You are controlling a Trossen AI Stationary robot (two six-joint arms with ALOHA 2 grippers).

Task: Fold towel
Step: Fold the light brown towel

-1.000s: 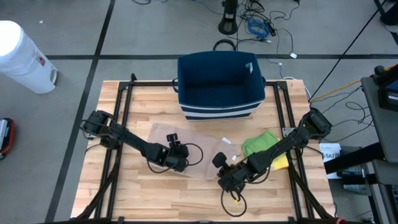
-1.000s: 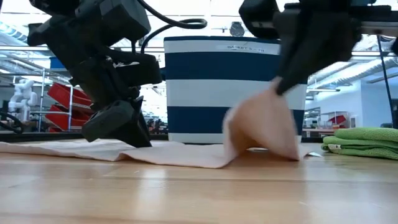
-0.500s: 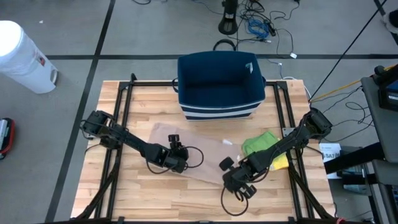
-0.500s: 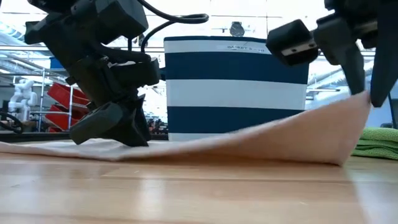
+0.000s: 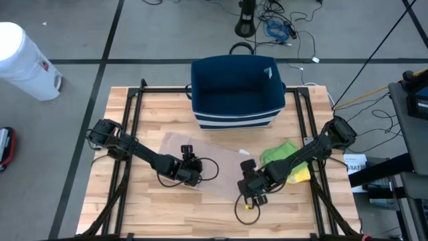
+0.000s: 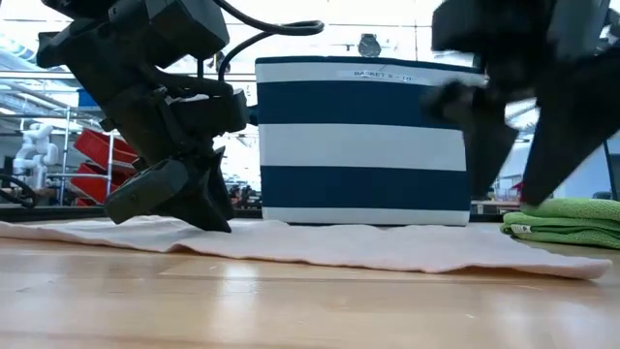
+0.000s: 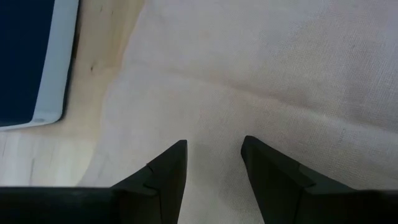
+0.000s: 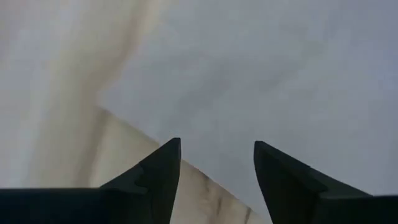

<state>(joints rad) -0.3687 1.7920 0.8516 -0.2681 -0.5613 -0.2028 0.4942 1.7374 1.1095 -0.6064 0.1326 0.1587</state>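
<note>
Overhead and table-level views of a two-arm rig at a wooden tabletop [image 5: 134, 221]. A pale beige towel [image 5: 207, 157] lies spread flat near the middle of the tabletop, in front of a navy-and-white striped basket [image 5: 234, 90] that stands at the far edge; in the low view the towel [image 6: 387, 247] shows as a thin, nearly flat sheet on the wood.

Left gripper [image 5: 189, 175]: lowered onto the towel's near-left part. Its wrist view shows the two dark fingers [image 7: 165, 174] spread apart with bare cloth visible between them; nothing is pinched, and the tips sit at or just above the fabric.

Right gripper [image 5: 251, 189]: at the towel's near-right corner, just above the tabletop. Its wrist view shows the fingers [image 8: 158, 171] likewise parted, the towel's edge and bare wood lying beyond them; no cloth is held.

A folded green cloth [image 5: 281, 154] lies toward the right edge of the tabletop, just beside the towel, with something yellow [image 5: 302, 175] beneath its near side.
</note>
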